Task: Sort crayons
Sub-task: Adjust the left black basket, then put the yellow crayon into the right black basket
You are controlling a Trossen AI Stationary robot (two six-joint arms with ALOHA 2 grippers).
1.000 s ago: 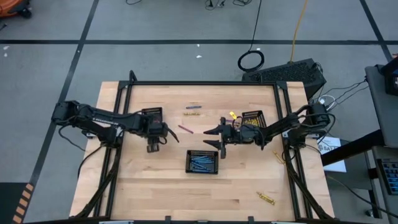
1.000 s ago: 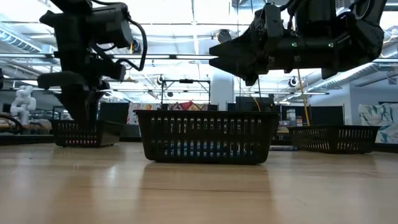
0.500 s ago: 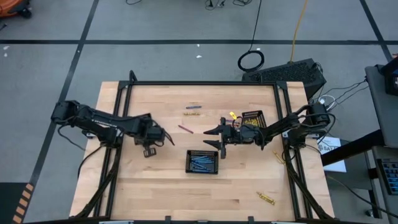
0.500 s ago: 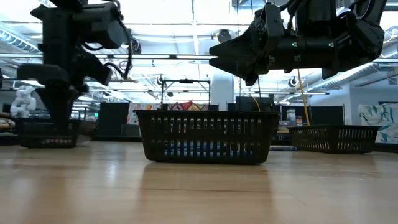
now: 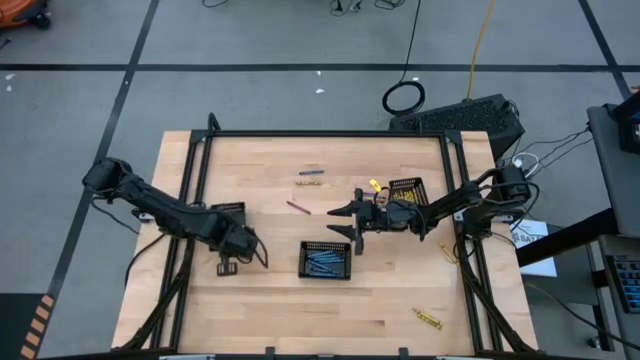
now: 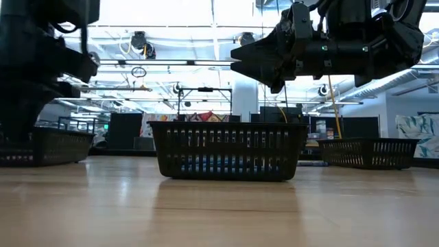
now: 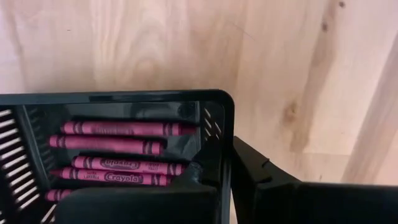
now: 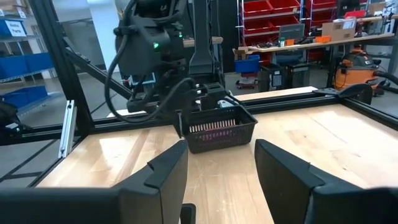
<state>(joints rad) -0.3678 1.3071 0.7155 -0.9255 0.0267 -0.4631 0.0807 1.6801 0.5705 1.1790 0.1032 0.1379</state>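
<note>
Left gripper (image 5: 233, 252) pinching the wall of a tray (image 7: 124, 102) of pink crayons (image 7: 118, 146), tray mostly hidden under the arm from above, right gripper (image 5: 345, 222) hovering with fingers apart above the blue-crayon tray (image 5: 326, 260), loose crayons (image 5: 308, 178) lying behind.

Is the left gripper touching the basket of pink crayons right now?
Touching. Left wrist view: the left gripper is shut on the basket wall, one finger inside, one outside.

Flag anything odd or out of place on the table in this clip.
The left gripper has its jaws clamped on the wall of the pink-crayon tray, pulling it off toward the table's left side. Loose crayons still lie unsorted, and some yellow ones sit far off near the front right corner.
</note>
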